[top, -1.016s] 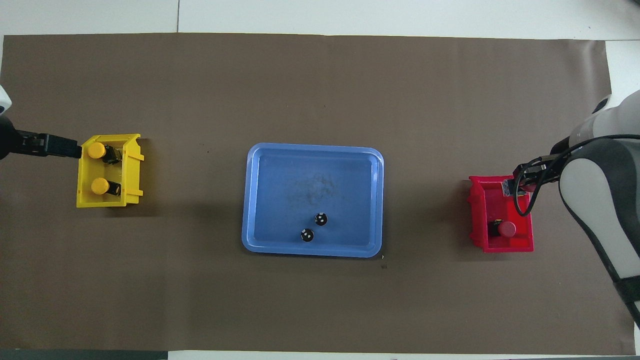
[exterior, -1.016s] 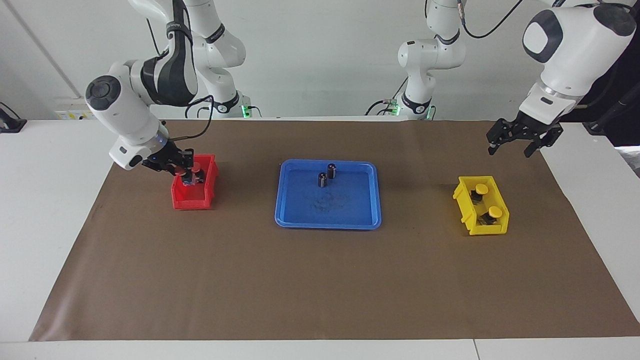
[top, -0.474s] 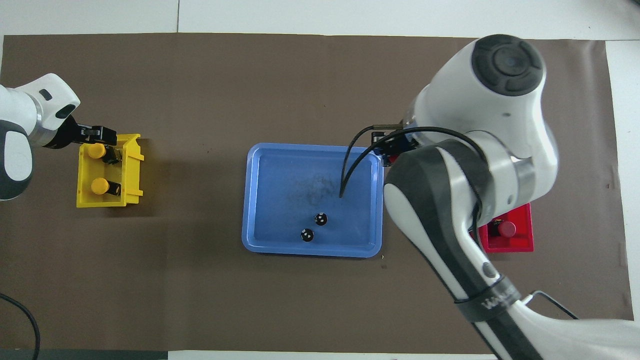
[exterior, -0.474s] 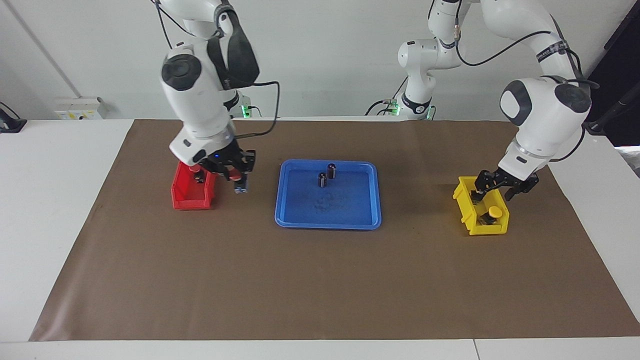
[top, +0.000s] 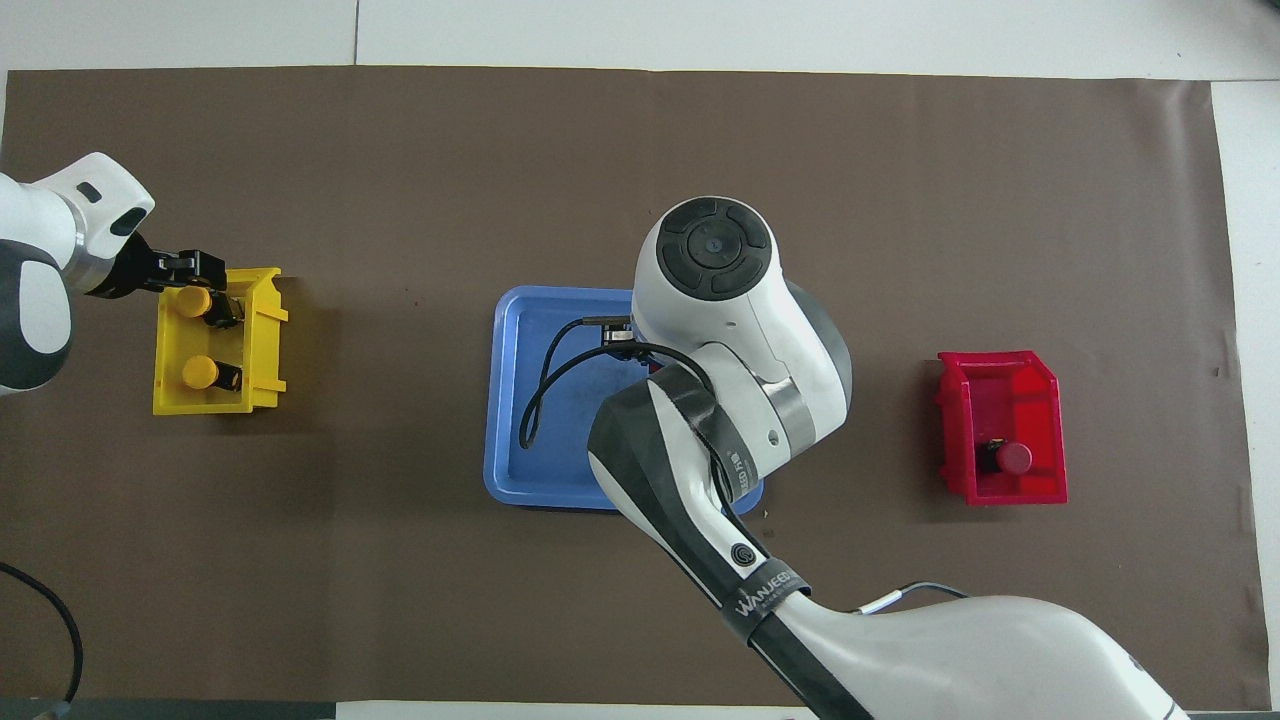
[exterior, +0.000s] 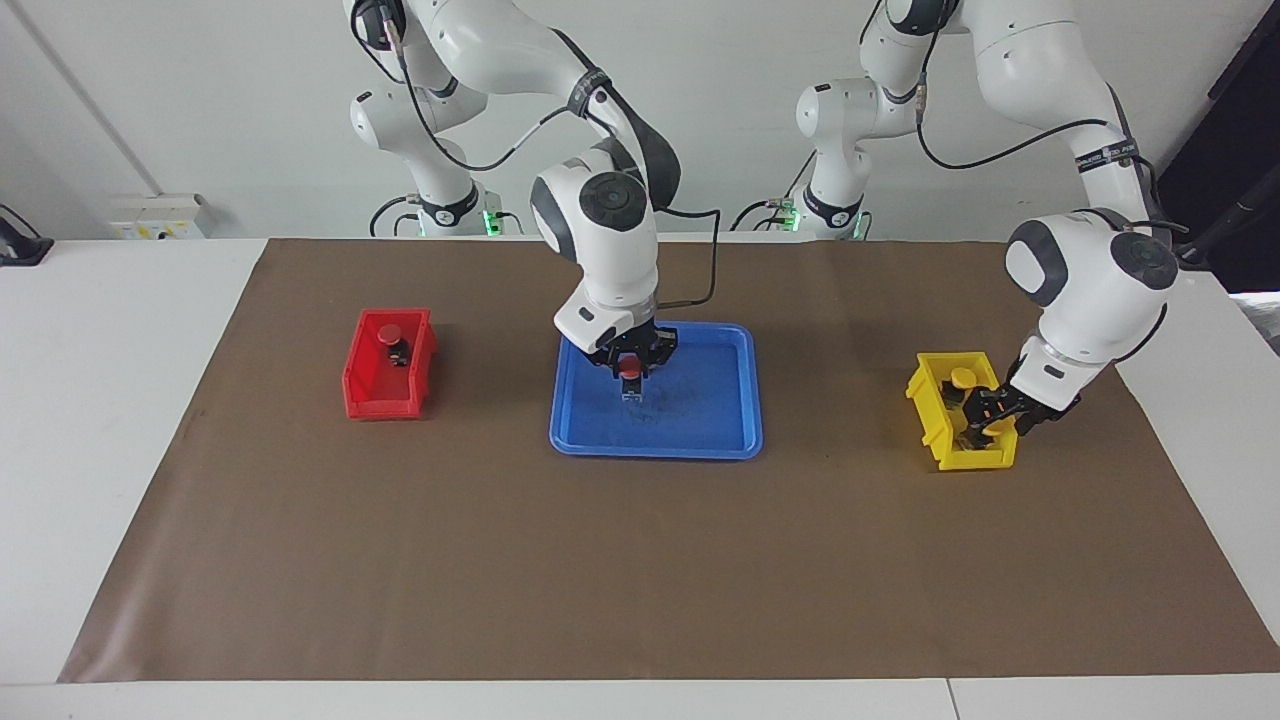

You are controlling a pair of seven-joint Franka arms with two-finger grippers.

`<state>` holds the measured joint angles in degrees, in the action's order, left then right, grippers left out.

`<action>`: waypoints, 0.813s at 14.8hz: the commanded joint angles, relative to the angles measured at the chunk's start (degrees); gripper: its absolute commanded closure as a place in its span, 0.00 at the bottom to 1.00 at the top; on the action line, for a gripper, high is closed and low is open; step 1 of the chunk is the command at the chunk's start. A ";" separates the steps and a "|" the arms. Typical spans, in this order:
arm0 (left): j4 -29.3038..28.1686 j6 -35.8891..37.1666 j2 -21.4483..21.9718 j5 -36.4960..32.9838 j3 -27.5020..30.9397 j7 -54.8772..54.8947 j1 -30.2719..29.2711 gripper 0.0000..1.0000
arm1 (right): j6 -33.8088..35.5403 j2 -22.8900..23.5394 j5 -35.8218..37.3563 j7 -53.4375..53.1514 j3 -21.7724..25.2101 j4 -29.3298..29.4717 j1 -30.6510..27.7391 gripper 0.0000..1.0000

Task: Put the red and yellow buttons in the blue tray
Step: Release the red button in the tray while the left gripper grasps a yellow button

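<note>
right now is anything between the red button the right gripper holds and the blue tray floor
Nothing visible. The right gripper holds a red button low over the bare middle of the blue tray. Its arm hides the tray's robot-side part in both views.

This is a robotics lab. Two white industrial arms are bolted at one edge of a white desk point(exterior: 100, 420), their bases lit by small green status lights and trailing black cables. A brown paper mat point(exterior: 640, 560) covers the desk top as a staged work surface. The wall above the arms is plain and white, with a socket strip point(exterior: 160, 212) mounted on it. Under the right gripper point(exterior: 631, 367) lies a blue tray point(exterior: 700, 440), flanked by small coloured sorting bins.
</note>
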<state>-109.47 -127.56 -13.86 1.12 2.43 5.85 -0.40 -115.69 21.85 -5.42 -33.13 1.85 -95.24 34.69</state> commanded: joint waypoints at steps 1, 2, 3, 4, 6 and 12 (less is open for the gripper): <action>0.14 0.90 0.32 -0.24 -0.23 -3.29 -0.04 0.24 | -1.90 -0.49 0.06 -0.97 0.34 -2.32 1.08 0.75; 0.14 1.25 0.32 -0.24 -0.32 -3.30 -0.04 0.24 | -1.99 -0.49 0.06 -1.05 0.26 -2.41 1.08 0.75; 0.22 1.87 0.41 -0.24 -0.32 -3.30 -0.04 0.24 | -2.34 -0.49 0.06 -1.05 0.34 -2.50 1.17 0.75; 0.14 2.39 0.50 -0.24 -0.32 -3.30 -0.04 0.24 | -2.95 -0.49 0.06 -1.14 0.34 -3.19 1.17 0.74; -0.04 3.71 0.67 -0.24 -0.32 -3.30 -0.04 0.24 | -5.58 -0.58 0.06 -1.14 0.34 -4.95 1.26 0.73; -1.36 3.46 1.11 -0.24 -0.32 -3.30 -0.04 0.24 | -7.61 -0.49 1.64 -0.97 0.34 -6.37 1.17 0.57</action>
<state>-109.62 -124.37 -13.84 1.13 2.21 3.44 -0.37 -121.87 22.42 -4.81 -33.25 2.01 -100.18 35.70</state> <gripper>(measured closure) 0.238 0.586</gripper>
